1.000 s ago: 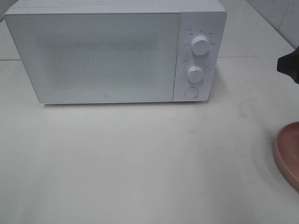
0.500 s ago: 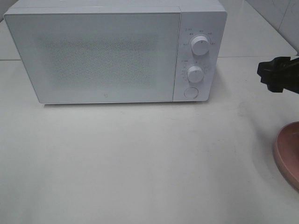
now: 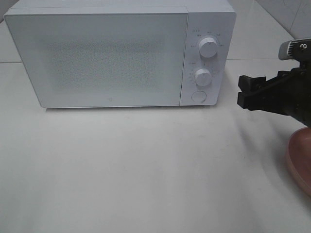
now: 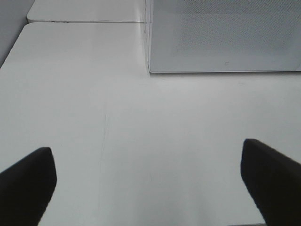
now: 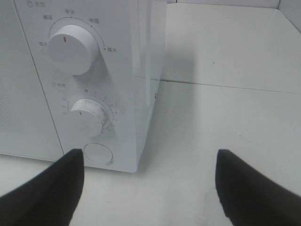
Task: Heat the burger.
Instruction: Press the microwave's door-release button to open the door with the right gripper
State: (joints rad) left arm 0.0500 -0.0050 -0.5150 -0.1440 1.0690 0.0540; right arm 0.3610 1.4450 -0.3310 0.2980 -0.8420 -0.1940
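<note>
The burger is out of view. The white microwave (image 3: 107, 58) stands at the back of the table with its door shut. Its panel has an upper knob (image 3: 208, 47), a lower knob (image 3: 202, 76) and a round button (image 3: 198, 96). My right gripper (image 3: 243, 92) is open and empty, to the right of the panel at about button height. In the right wrist view the gripper (image 5: 148, 188) faces the panel's right corner, with the button (image 5: 99, 154) ahead of one finger. My left gripper (image 4: 148, 183) is open and empty above the table, in front of the microwave's left corner (image 4: 225, 37).
A round pink plate (image 3: 301, 160) lies at the table's right edge, partly under my right arm and cut off by the frame. The white tabletop (image 3: 146, 165) spreads in front of the microwave.
My right gripper has come in from the right edge, moving left and lower toward the microwave's control panel. The microwave and the plate have not moved.
</note>
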